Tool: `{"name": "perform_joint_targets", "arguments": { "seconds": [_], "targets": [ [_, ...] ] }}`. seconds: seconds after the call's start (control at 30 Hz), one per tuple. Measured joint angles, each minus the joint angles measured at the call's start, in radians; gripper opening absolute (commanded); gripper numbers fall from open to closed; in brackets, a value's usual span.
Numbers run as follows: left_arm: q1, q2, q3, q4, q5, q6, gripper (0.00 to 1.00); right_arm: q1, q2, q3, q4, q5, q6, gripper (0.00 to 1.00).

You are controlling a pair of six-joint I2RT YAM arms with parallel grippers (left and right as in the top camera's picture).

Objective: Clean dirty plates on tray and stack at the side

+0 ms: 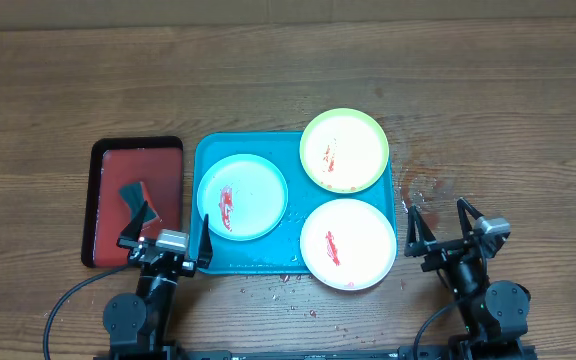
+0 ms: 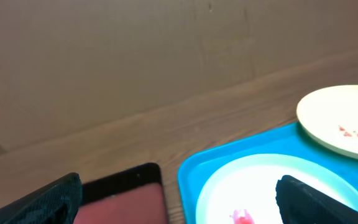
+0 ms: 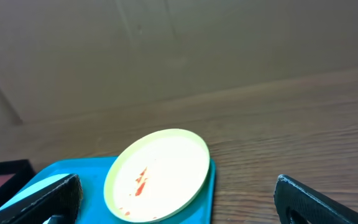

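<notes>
While both arms sat at the near edge of the tabletop (image 1: pixel 68 80), the left gripper (image 1: pixel 171 228) and right gripper (image 1: pixel 439 212) held their jaws spread wide, gripping nothing. On the turquoise tray (image 1: pixel 213 150) lay the light blue plate (image 1: pixel 243 197), yellow-green plate (image 1: pixel 344 150) and white plate (image 1: pixel 348 243), each smeared red.

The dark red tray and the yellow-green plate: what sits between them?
The light blue plate, smeared with red sauce, resting on the turquoise tray. The overhead view shows it.
</notes>
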Motion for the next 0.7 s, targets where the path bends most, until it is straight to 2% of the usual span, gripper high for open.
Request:
{"name": "perform_joint_targets", "arguments": {
  "seconds": [0.13,0.33,0.5,0.7],
  "targets": [
    [0.000,0.000,0.027,-0.093,0.011,-0.073,1.00,0.000,0.009,0.035,-0.044,-0.018,0.000,1.00],
    [0.000,0.083,0.255,-0.306,-0.013,-0.134,1.00,0.000,0.081,0.236,-0.179,-0.029,0.000,1.00],
    [0.000,0.289,0.543,-0.457,-0.012,-0.155,1.00,0.000,0.221,0.482,-0.338,-0.052,0.000,1.00],
    [0.000,0.571,0.781,-0.653,0.056,-0.158,1.00,0.000,0.400,0.690,-0.451,-0.117,0.000,1.00]
  ]
}}
